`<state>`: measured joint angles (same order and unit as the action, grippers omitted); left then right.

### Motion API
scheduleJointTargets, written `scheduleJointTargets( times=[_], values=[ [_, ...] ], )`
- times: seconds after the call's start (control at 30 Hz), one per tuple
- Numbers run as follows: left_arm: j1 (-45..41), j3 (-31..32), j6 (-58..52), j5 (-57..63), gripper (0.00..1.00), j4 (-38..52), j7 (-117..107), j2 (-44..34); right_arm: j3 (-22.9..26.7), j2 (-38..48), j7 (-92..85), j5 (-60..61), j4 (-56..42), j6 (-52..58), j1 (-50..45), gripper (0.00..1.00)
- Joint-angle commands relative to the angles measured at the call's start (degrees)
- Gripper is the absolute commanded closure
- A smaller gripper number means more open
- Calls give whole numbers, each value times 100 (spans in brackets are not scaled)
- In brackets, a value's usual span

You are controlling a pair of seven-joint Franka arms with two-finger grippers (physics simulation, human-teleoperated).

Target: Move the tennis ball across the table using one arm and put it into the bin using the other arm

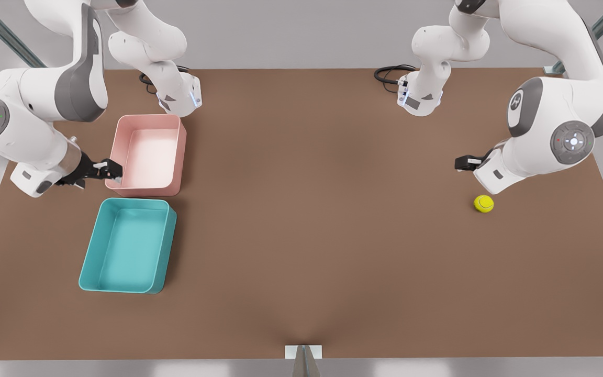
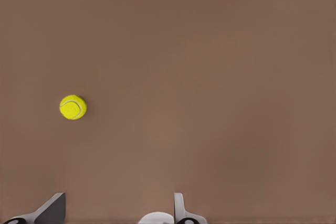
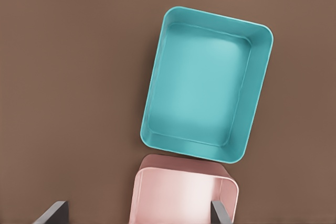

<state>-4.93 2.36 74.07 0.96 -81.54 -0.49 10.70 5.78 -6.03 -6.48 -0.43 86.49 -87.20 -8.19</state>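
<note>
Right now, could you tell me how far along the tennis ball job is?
Nothing looks done yet. The tennis ball lies on the table at the front view's right, far from the empty teal bin. The left gripper hovers open near the ball; the right gripper waits open by the pink tray. Grasp, transfer and drop remain.

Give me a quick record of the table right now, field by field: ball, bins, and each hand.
tennis ball: on the table, front view's right, untouched
teal bin: empty, front view's left
pink bin: empty, just behind the teal bin
left hand: open, above the table near the ball
right hand: open, at the pink bin's edge
</note>
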Motion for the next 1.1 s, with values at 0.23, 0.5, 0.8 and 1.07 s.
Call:
scheduleJointTargets(
  times=[0.23, 0.5, 0.8, 1.07],
  values=[
    [228, -913, 2628, 44, 79, -1645, 6022, 240, 64, -65, 252, -361, -71, 71, 54, 0],
    [1758, -939, 4545, -483, 79, -2902, 14541, 978, 29, -170, 252, -370, -352, 326, -130, 0],
    [1846, -1142, 5978, 238, 79, -3588, 13260, 1171, -6, -240, 244, -353, -361, 326, -183, 0],
    [1881, -1344, 6787, 563, 79, -3939, 12055, 1567, -15, -284, 235, -353, -361, 414, -183, 0]
  ],
)
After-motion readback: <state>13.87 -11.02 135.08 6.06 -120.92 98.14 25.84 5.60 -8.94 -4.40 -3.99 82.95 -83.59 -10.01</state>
